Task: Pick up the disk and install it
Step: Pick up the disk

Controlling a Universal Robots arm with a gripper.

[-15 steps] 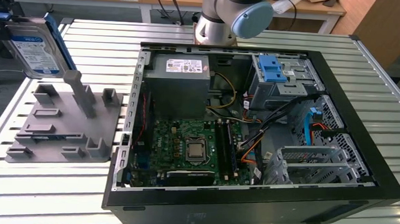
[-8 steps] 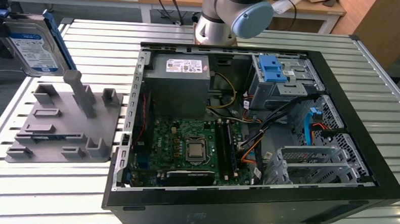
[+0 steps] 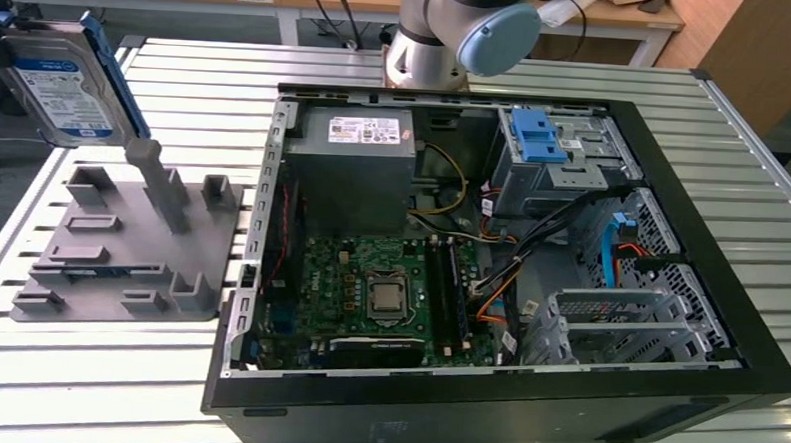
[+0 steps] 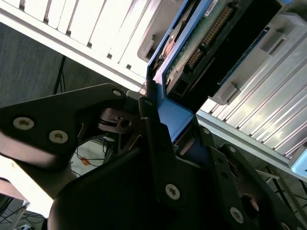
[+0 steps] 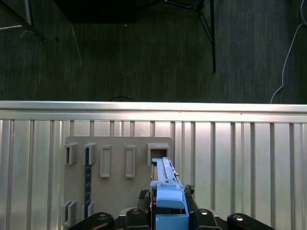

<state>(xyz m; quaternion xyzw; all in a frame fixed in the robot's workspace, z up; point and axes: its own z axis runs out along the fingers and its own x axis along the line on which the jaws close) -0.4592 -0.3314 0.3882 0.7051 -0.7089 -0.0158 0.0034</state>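
Disk (image 3: 57,85) stands on edge in the air at the exterior view's left, above the grey fixture plate (image 3: 114,259) and, as far as I can judge, apart from it. The gripper (image 5: 168,211) is closed narrowly on its blue carrier rail; in both wrist views the black fingers (image 4: 153,143) press against the blue plastic. I judge the pick-up part as done and the installing part as not yet done, because the disk is well apart from the open computer case (image 3: 713,295). Going to the drive cage (image 3: 558,174) would call for turning the disk to match the bay and avoiding the loose cables (image 3: 502,246).
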